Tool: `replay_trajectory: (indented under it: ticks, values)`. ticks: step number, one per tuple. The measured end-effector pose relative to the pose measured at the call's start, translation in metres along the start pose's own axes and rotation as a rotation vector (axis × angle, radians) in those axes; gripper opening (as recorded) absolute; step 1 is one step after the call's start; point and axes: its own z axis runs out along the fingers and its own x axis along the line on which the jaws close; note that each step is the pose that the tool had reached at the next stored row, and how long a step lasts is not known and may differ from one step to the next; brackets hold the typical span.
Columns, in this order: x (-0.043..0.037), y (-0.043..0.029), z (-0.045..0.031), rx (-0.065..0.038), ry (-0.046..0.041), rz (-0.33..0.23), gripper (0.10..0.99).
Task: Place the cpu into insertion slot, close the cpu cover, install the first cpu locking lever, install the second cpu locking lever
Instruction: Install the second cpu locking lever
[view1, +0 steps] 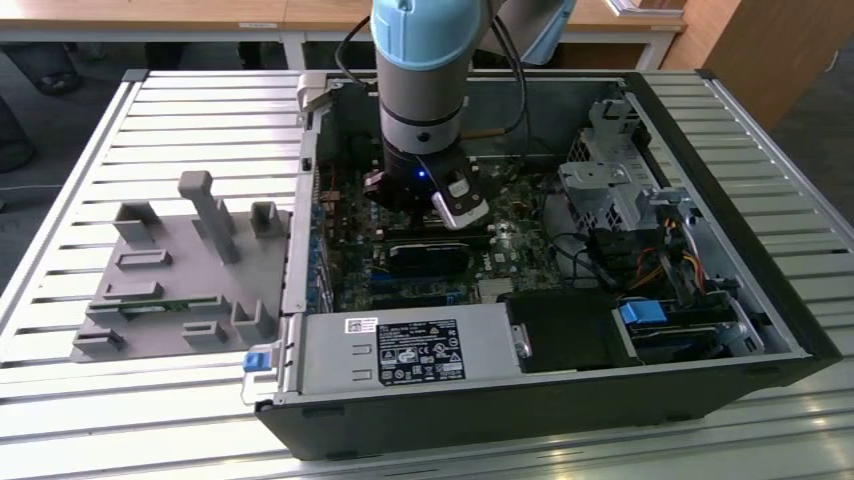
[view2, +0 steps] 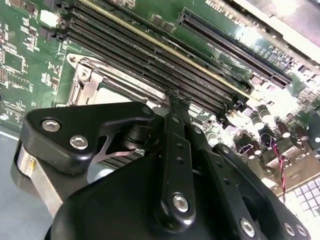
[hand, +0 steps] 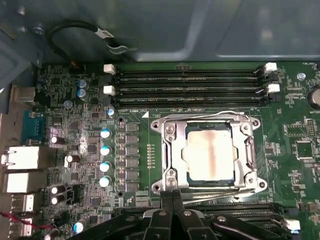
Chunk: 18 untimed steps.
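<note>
With cpu (hand: 209, 155) seated in insertion slot (hand: 170, 152) on motherboard (hand: 135, 100), cpu cover (hand: 248, 150) lies flat over it — chip shows thru window, so held down by frame. Lever wires run along slot edges. Gripper (hand: 172, 196) sits at slot's edge, fingertips pressed together, nothing between. In exterior view arm (view1: 422, 90) hangs vertical into PC case (view1: 747, 330), wrist straight down over slot.

The gripper (view2: 172, 97) hides part of the cpu cover (view2: 95, 85)
</note>
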Motion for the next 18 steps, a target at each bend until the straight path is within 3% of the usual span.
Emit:
replay_trajectory:
  ticks: [6,18]
  values:
    - [0.0011,-0.0011,0.0044,-0.014,0.0006,0.000,0.106]
    - [0.0079,-0.0025,0.0092,-0.051,0.0027,-0.002,0.106]
